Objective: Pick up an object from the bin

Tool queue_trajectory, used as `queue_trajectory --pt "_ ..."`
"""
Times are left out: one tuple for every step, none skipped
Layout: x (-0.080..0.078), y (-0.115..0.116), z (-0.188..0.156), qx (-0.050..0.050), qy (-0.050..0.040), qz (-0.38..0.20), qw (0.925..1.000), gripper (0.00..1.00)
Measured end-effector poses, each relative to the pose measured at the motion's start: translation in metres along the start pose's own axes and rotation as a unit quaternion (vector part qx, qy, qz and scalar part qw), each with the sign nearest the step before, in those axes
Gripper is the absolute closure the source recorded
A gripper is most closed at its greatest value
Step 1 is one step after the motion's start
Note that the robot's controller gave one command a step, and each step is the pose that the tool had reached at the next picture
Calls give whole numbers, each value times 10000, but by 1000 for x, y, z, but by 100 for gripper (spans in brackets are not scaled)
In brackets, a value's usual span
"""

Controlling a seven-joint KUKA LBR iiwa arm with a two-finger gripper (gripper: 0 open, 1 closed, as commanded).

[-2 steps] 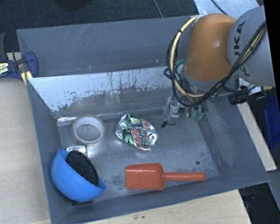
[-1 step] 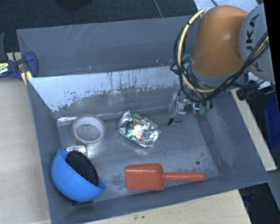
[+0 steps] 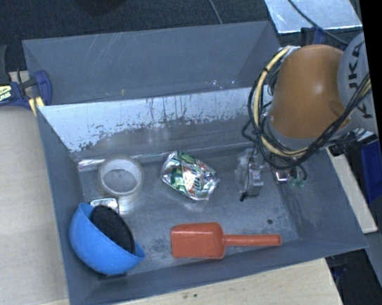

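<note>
My gripper [image 3: 249, 178] hangs over the right part of the bin floor, open, with nothing between its fingers. The nearest thing is a crumpled silver and green foil packet [image 3: 190, 177], a short way to its left and not touching it. An orange-red plastic scoop [image 3: 197, 242] lies along the front wall, its handle pointing right and ending below the gripper.
A roll of clear tape [image 3: 120, 176] lies at the back left. A blue bowl [image 3: 95, 248], tipped on its side in the front left corner, holds a black lump [image 3: 112, 227]. The arm's orange dome and cables overhang the bin's right wall.
</note>
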State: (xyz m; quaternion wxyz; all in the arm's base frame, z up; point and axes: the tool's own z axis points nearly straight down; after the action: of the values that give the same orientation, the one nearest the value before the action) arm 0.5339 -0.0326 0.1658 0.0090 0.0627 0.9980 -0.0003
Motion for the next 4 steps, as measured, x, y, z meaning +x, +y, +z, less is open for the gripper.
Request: queue_trajectory --pt "-20 41 14 -11 -30 769 9970 100" --pt "-17 38 17 -1 -45 676 9977 100" --pt "-46 49 0 1 -75 -586 9983 100" --pt "-38 54 76 -79 -181 573 9982 100"
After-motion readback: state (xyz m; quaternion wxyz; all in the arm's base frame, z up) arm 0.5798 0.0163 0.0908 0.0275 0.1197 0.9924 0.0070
